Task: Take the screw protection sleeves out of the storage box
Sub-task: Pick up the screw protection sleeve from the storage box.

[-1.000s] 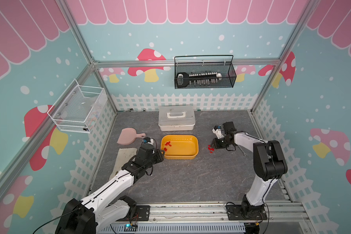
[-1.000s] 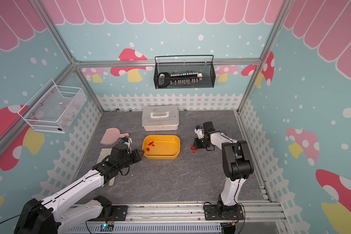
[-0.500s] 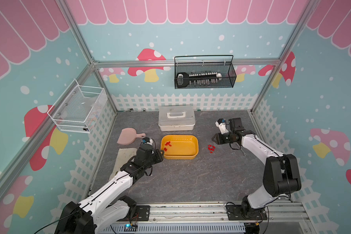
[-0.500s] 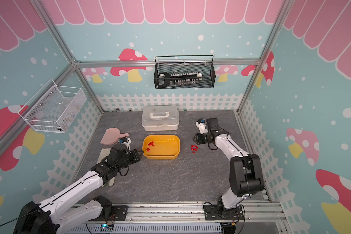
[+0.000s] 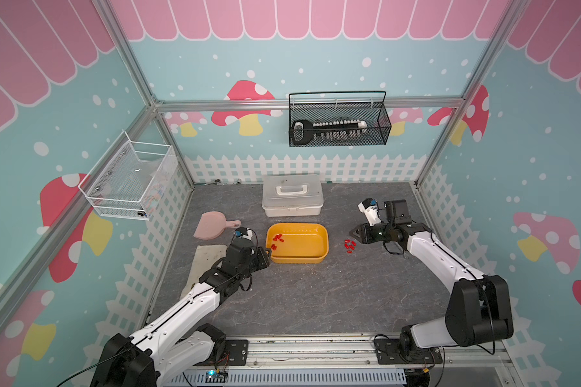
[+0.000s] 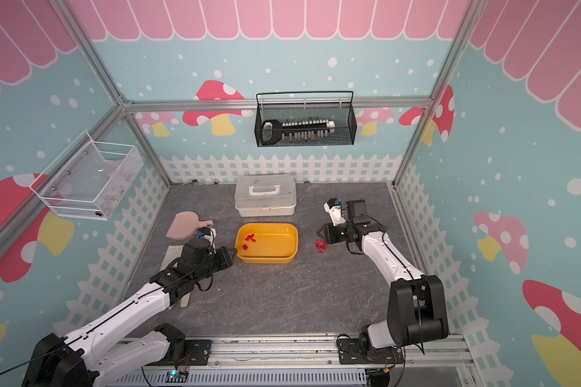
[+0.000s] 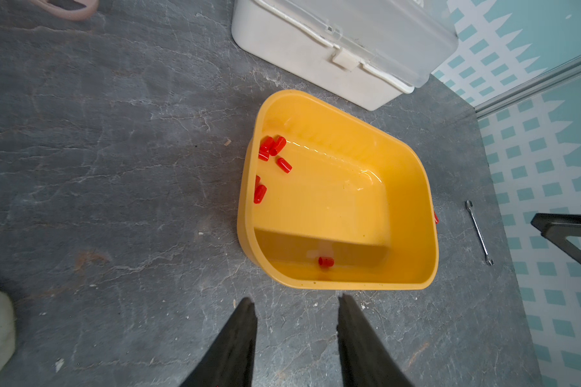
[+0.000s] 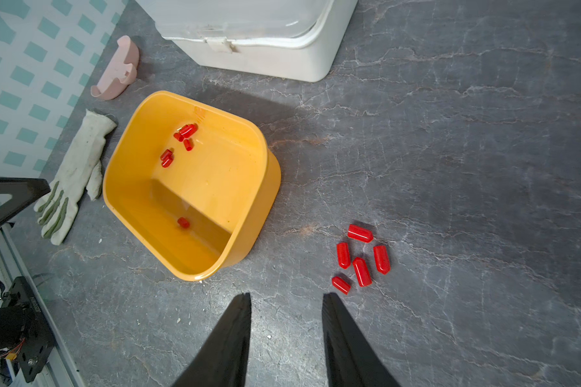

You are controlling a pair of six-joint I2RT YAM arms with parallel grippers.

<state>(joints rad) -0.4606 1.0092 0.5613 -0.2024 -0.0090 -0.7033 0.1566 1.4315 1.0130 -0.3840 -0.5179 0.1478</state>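
Note:
The yellow storage box (image 5: 297, 259) (image 6: 265, 259) sits mid-table. Several red screw protection sleeves (image 5: 277, 238) (image 6: 250, 238) (image 7: 275, 147) (image 8: 185, 130) lie in its left end, and one sleeve (image 7: 326, 261) (image 8: 183, 222) lies alone by a wall. Several more sleeves (image 5: 349, 245) (image 6: 321, 246) (image 8: 361, 259) lie loose on the table right of the box. My left gripper (image 5: 267, 251) (image 7: 296, 301) is open and empty, just outside the box's left end. My right gripper (image 5: 353, 232) (image 8: 286, 296) is open and empty, above and beside the loose pile.
A white lidded case (image 5: 292, 196) stands behind the box. A pink scoop (image 5: 212, 226) and a work glove (image 8: 78, 174) lie at the left. A small wrench (image 7: 479, 233) lies right of the box. Wire baskets hang on the back and left walls.
The right gripper's jaws have spread wider and it has lifted a little off the loose pile, while its elbow swung out to the right. The left arm has not moved.

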